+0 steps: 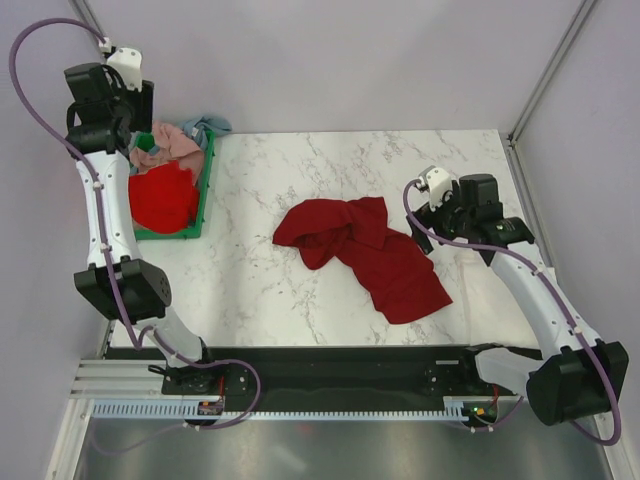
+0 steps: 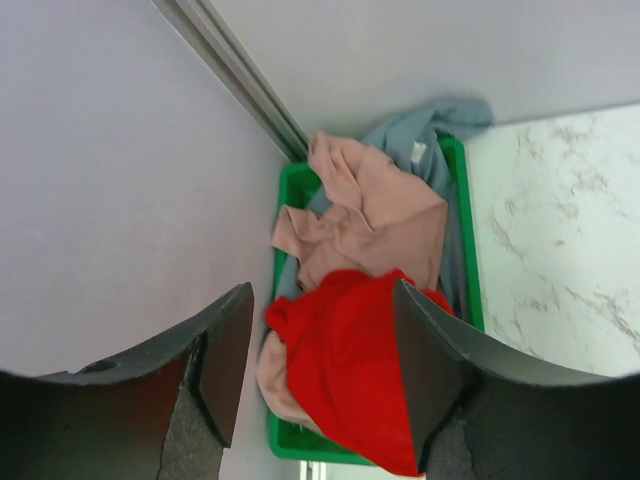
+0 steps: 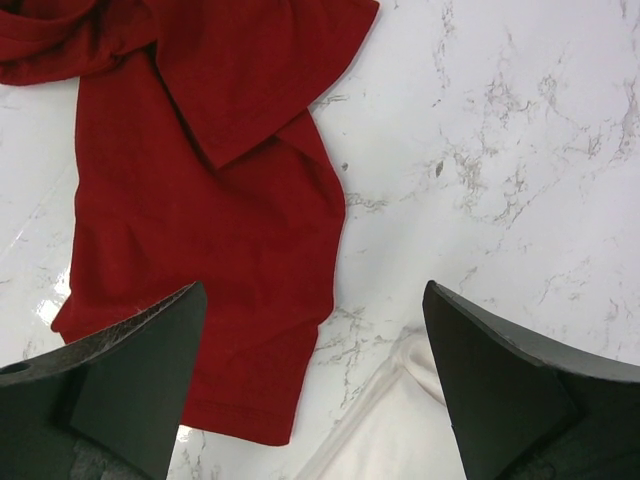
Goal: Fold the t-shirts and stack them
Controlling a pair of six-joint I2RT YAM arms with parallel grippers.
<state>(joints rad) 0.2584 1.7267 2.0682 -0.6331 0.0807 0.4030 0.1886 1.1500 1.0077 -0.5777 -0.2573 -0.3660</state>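
A dark crimson t-shirt (image 1: 360, 255) lies crumpled and partly spread on the middle of the marble table; it also shows in the right wrist view (image 3: 200, 200). My right gripper (image 1: 424, 222) hovers open and empty just right of it, its jaws wide apart (image 3: 312, 290). A cream-white t-shirt (image 3: 400, 440) lies under that gripper. A bright red t-shirt (image 2: 350, 370), a dusty pink one (image 2: 380, 215) and a light blue one (image 2: 420, 125) are piled in the green crate (image 2: 463, 230). My left gripper (image 2: 320, 290) hangs open and empty high above the crate.
The green crate (image 1: 207, 190) stands at the table's far left edge against the wall. Grey walls and a metal frame post (image 1: 545, 70) close in the back and sides. Both arm bases sit on the black rail (image 1: 330, 375) at the near edge.
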